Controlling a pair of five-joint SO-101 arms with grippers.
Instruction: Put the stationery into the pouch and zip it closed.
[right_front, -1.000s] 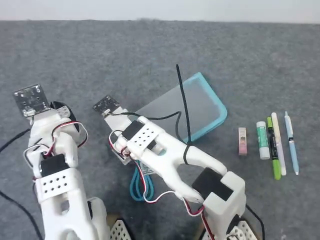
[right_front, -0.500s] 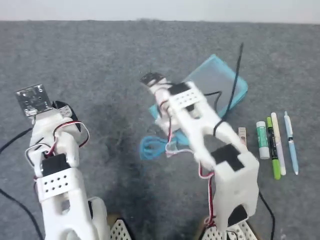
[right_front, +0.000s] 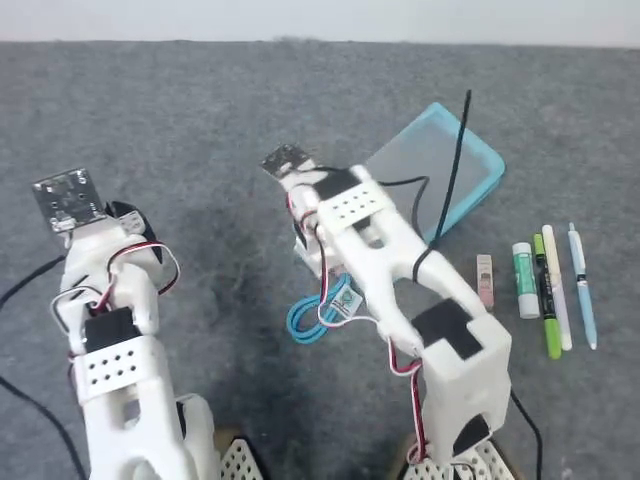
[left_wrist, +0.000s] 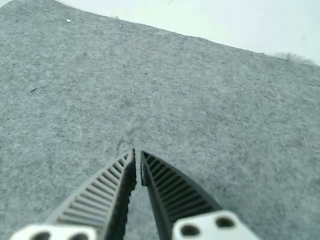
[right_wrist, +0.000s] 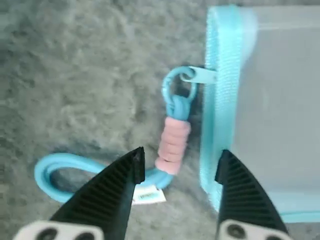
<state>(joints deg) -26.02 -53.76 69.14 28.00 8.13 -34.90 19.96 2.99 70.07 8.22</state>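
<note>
**Taking hold of the zip pull at the pouch corner**

Step in hand (judged): the pull is to be grasped so that the pouch can be opened before anything is put in.

Right gripper (right_wrist: 181, 152): jaws are spread wide and nothing is held. The pink bead (right_wrist: 172, 145) lies directly between the fingertips, and the metal zip pull (right_wrist: 192, 76) lies just beyond them.

Method advised: the jaws are best lowered straight down and closed across the bead or the knot above it, where the cord is thickest. The thin metal tab is likely to slip. The pouch edge beside one fingertip should be kept out of the bite.

Pouch (right_wrist: 270, 100): flat, with a frosted translucent face, a turquoise border and the zip tape along its edge. It lies just beside the open jaws. Whether the zip is open cannot be told.

Cord loop (right_wrist: 65, 167): turquoise, trailing from the bead to the far side of the jaws from the pouch.

Stationery: a glue stick (right_front: 525, 280) and three pens (right_front: 557, 290) lie in a row well apart from the right gripper, past the pouch.

Left gripper (left_wrist: 137, 155): jaws are almost touching, nothing is held, and grey felt (left_wrist: 225, 100) lies beneath.
</note>
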